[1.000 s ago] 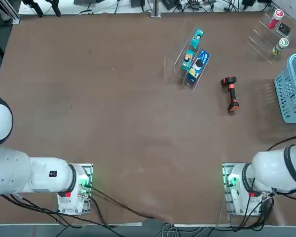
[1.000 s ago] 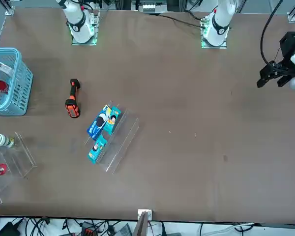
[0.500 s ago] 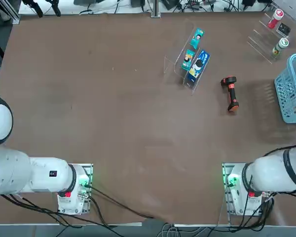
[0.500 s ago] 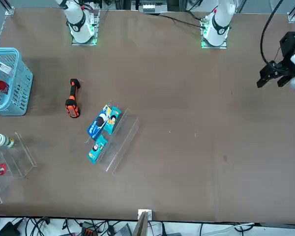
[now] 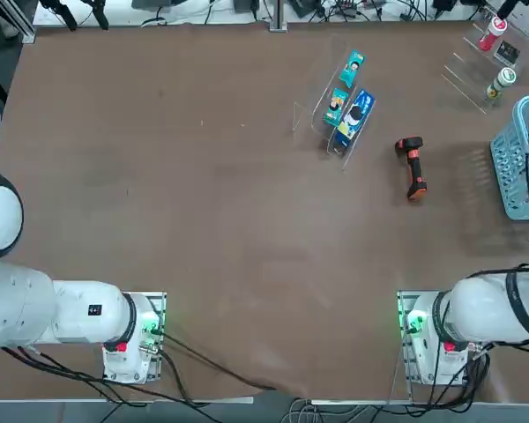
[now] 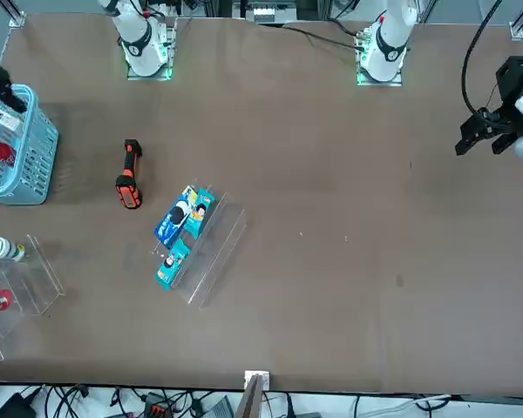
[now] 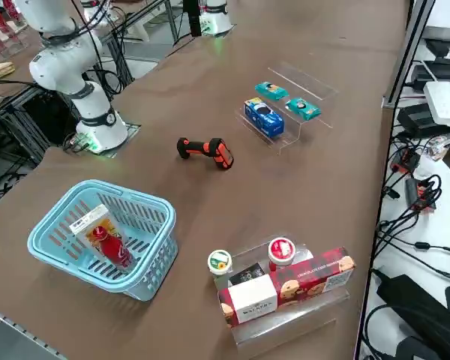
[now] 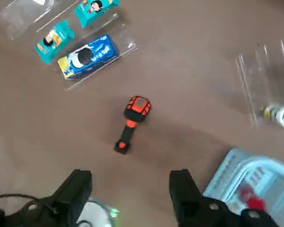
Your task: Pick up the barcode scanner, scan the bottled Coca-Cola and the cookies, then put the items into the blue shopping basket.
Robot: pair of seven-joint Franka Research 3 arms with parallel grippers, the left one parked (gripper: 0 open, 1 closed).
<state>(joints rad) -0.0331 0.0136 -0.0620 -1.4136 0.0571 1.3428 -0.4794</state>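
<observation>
Right pincer [image 8: 130, 198] hangs high above the surface, fingers spread wide, holding nothing. Barcode scanner [image 7: 205, 149] lies on its side, mid-surface, between blue shopping basket [image 7: 146, 277] and the snack rack [image 7: 285, 112]. Bottled Coca-Cola [image 7: 111, 246] and cookies [image 7: 88, 219] lie inside the basket; task looks nearly finished.

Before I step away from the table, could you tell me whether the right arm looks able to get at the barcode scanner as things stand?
Probably yes: the barcode scanner lies alone on bare table, apart from the blue shopping basket, and the right tool is open above it.
</observation>
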